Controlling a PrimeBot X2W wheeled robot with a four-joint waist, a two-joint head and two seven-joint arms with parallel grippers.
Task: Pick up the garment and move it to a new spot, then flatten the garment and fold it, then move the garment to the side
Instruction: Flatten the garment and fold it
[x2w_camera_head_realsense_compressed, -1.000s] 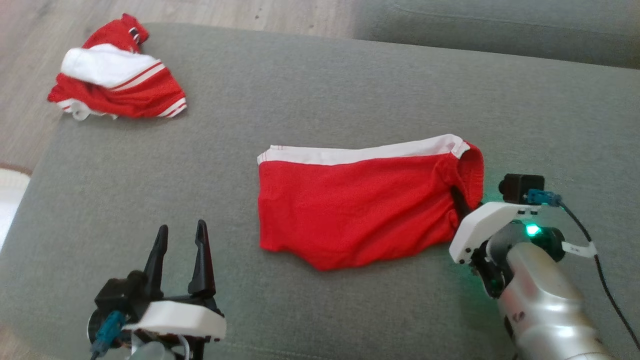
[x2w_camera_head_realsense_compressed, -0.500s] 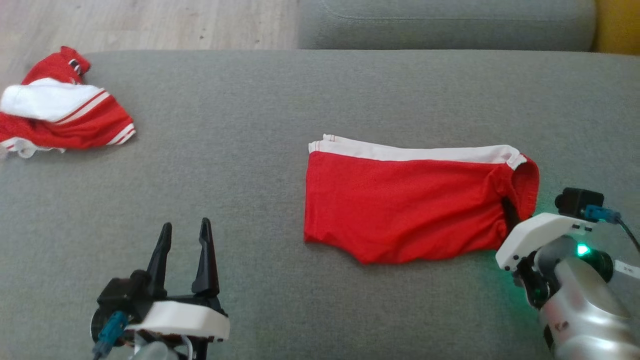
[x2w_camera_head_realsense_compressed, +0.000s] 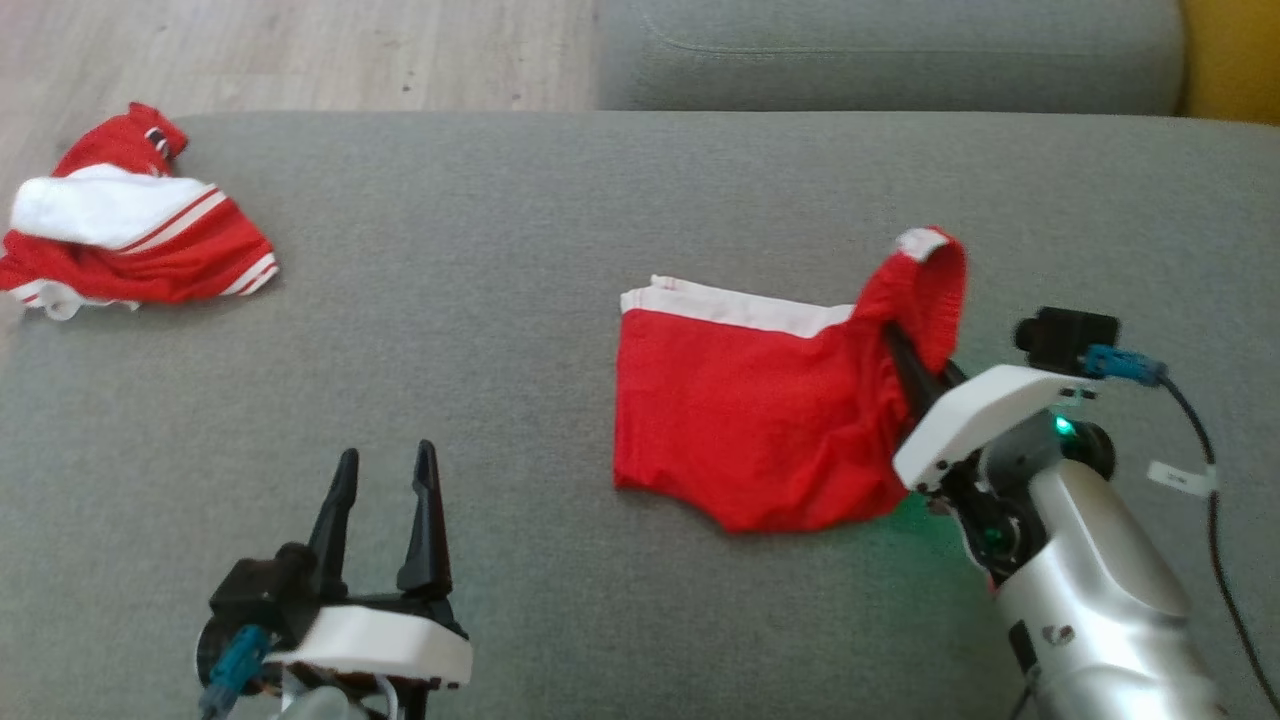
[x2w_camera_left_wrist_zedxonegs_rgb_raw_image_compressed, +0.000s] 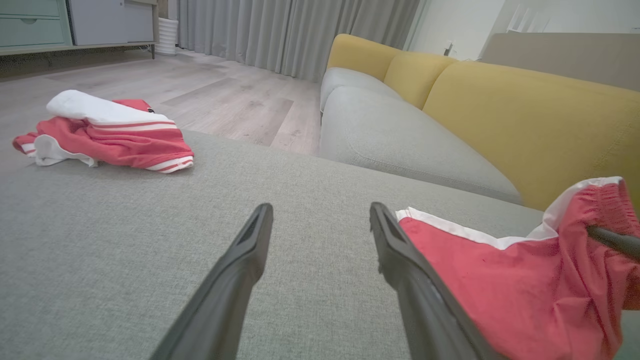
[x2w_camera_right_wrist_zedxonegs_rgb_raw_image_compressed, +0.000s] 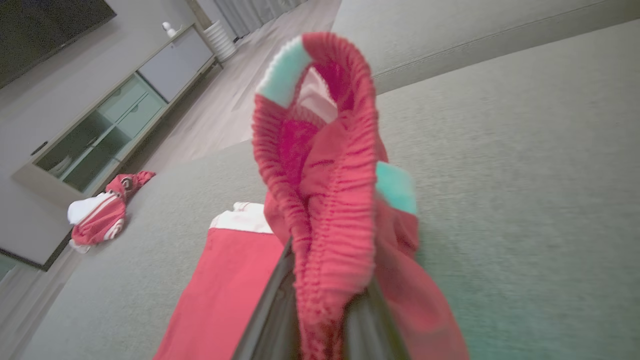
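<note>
here right gripper (x2w_camera_head_realsense_compressed: 900, 352) clamps raised garment (x2w_camera_head_realsense_compressed: 740, 420) edge

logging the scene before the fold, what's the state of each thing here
red shorts: mostly flat on the grey cushion, right end raised and gripped
right pincer: shut on the red shorts' right end
left pincer: open, empty, above the grey cushion
red and white garment: crumpled, at the cushion's far left corner
</note>
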